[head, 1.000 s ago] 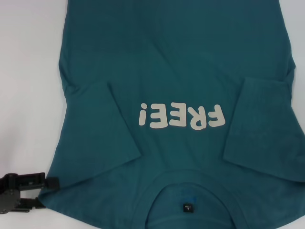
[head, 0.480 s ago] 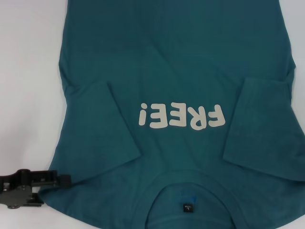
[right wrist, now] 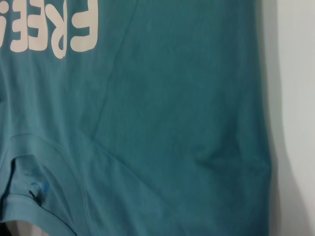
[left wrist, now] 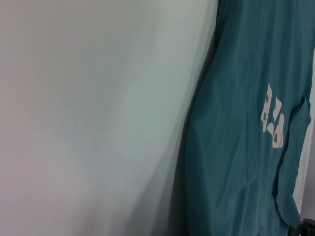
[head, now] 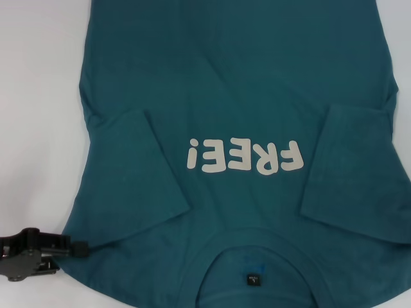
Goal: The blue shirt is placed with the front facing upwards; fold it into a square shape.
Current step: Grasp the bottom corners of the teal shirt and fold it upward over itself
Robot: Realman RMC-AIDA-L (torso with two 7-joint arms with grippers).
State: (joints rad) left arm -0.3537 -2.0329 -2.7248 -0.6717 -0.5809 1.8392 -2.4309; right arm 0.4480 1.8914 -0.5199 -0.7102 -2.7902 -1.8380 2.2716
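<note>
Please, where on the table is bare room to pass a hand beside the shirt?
Bare white table runs along the robot's-left edge of the dark teal-blue cotton T-shirt, ahead of the black left claw at the near corner. A thin strip borders the shirt's other edge. Elsewhere the shirt covers all.

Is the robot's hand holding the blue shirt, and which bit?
It cannot be told for sure. The left end effector sits at the shoulder edge of the blue shirt, its tip touching the cloth, but no pinch shows. The right end effector is out of view.
</note>
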